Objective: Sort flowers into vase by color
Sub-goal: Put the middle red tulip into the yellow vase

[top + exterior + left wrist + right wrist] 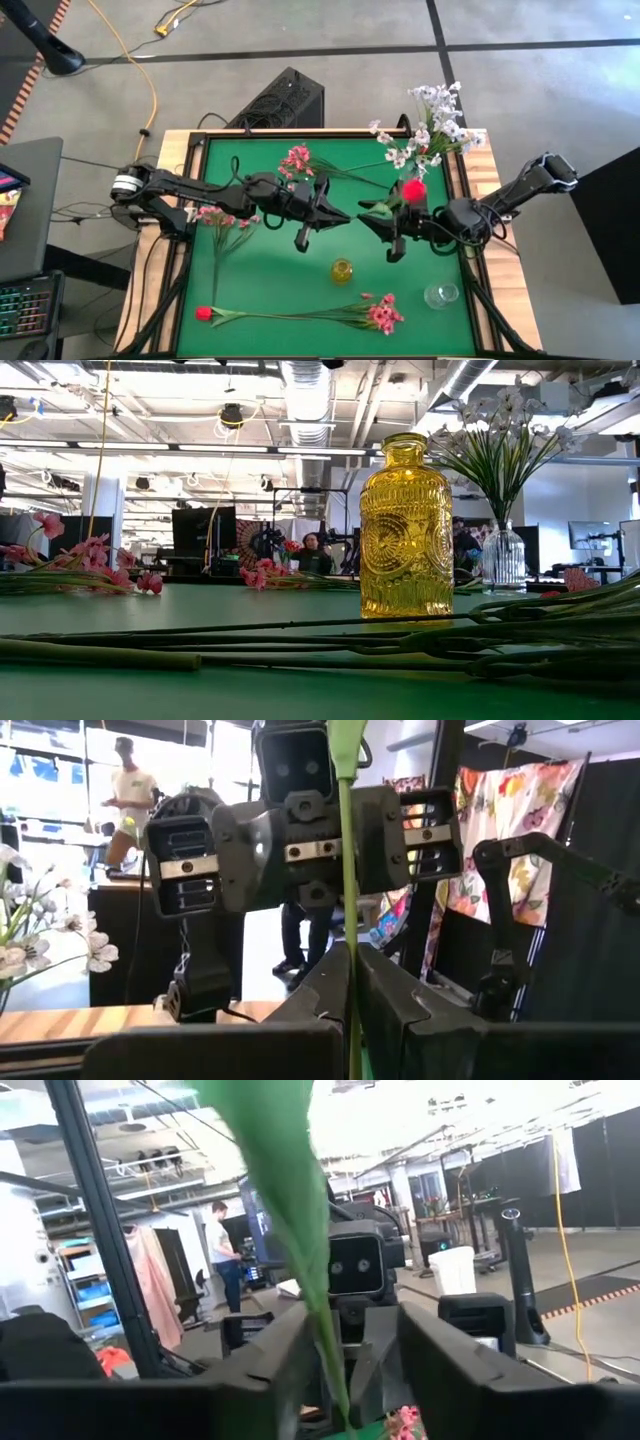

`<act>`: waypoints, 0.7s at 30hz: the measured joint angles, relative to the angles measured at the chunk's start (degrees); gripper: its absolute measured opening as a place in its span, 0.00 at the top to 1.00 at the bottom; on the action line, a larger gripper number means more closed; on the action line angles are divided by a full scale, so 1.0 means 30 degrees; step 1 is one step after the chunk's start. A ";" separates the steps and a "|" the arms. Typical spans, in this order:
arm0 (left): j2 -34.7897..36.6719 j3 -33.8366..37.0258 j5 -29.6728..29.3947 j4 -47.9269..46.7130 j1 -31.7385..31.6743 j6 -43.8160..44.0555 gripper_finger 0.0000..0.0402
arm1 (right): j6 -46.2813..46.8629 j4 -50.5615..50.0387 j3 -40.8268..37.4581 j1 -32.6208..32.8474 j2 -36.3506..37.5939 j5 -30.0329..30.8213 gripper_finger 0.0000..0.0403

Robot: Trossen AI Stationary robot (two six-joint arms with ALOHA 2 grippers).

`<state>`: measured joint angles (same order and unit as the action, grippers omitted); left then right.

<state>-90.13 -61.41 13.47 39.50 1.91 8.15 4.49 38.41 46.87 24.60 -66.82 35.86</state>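
**Red tulip between two arms above the green counter**

The room is a wide workshop with bright ceiling lamps, and a person stands far behind. In the middle is the counter [260, 300], covered with green felt and framed in pale wood.

The left gripper [338, 217] and the right gripper [368, 212] face each other above the centre of the counter, tips close together. The left fingers [330, 990] are pressed together on the thin green stem [348, 870] of the red tulip-like artificial flower [412, 189], which passes straight between them. The right fingers [440, 1350] stand on both sides of the same flower's long green leaf [280, 1190]; they look partly spread, and I cannot tell if they already press it. The red bud sits just behind the right fingers, over the right wrist.

Below both pairs of fingers stands the small amber glass bottle vase [406, 525], and a clear glass vase [441, 294] is further toward the right arm's side. A tall clear vase [503, 556] with white sprays [432, 125] stands behind the right fingers. Pink sprays [297, 160] lie behind the left fingers.

The risk, as I judge it, is in the handover: if the left fingers let go before the right ones hold firmly, the flower may drop. A grip on the soft leaf only could slip or bend it.
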 joint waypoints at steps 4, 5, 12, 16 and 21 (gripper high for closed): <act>0.0000 0.0000 -0.0022 0.0033 -0.0092 -0.0025 1.00 | 0.0000 -0.0028 0.0000 0.0000 0.0006 0.0000 0.77; 0.0000 0.0000 -0.0020 -0.0003 -0.0146 0.0080 1.00 | 0.0000 -0.0046 0.0000 0.0000 0.0006 0.0000 0.82; 0.0235 0.0000 0.0882 -0.0556 -0.1308 0.1660 0.96 | 0.0277 -0.0120 0.0000 0.0352 0.0020 0.0324 0.94; 0.0765 -0.0007 0.2804 -0.1970 -0.2301 0.2157 0.85 | 0.1071 -0.0033 0.0008 0.0569 0.0190 0.0007 0.93; 0.1240 -0.0007 0.6828 -0.4283 -0.3448 0.3396 0.69 | 0.1068 -0.2093 0.0971 0.1101 0.0312 -0.0140 0.94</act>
<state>-86.41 -61.43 33.96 26.65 -8.43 18.33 7.70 32.13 49.78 27.90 -65.89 35.44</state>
